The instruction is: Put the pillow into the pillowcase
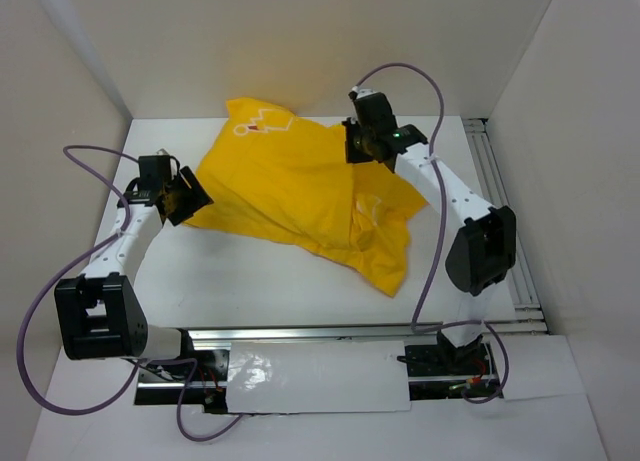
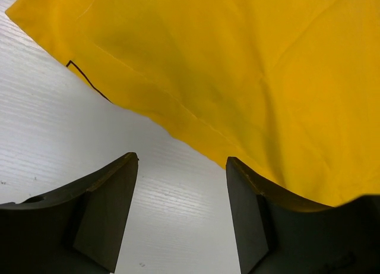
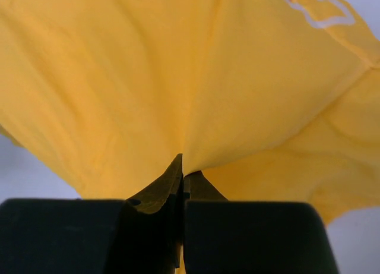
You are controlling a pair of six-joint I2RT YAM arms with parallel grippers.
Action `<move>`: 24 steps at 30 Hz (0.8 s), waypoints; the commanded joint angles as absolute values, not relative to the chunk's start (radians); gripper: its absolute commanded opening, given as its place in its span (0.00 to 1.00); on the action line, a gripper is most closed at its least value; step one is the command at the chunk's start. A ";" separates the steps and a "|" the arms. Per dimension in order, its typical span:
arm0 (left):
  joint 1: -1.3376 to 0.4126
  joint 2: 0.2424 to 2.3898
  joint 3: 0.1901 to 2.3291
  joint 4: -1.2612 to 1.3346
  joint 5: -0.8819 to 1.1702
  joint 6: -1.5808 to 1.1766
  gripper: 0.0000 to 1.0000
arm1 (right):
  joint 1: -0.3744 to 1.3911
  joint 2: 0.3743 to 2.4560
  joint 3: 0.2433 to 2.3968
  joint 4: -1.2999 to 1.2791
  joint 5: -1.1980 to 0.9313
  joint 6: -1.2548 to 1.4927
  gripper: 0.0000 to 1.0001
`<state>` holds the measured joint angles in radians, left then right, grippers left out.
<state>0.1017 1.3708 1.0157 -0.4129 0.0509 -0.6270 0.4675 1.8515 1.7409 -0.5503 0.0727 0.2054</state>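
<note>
Yellow pillowcase (image 2: 237,60) edge just beside left claw (image 2: 181,159)

The pillowcase (image 1: 300,186) is bright yellow all over, a shade darker in its folds. Towards the far edge of the worktop (image 1: 250,281) it carries a white outline print with a small red spot. A thin black line marks it by one edge. The worktop is plain white, faintly ribbed. The left end effector (image 1: 188,196) and right end effector (image 1: 365,146) are black, on white arms (image 1: 125,236) with black joints.
</note>
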 commanded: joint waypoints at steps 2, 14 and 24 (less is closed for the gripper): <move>0.117 1.341 1.028 -0.402 0.051 -0.603 0.73 | 0.410 1.671 1.731 -0.814 0.127 0.262 0.00; 0.169 1.414 1.046 -0.391 0.044 -0.603 0.85 | 0.187 1.582 1.448 -0.816 0.209 0.310 0.86; 0.109 1.612 1.046 -0.209 0.225 -0.539 1.00 | 0.114 1.517 1.387 -0.739 0.161 0.319 1.00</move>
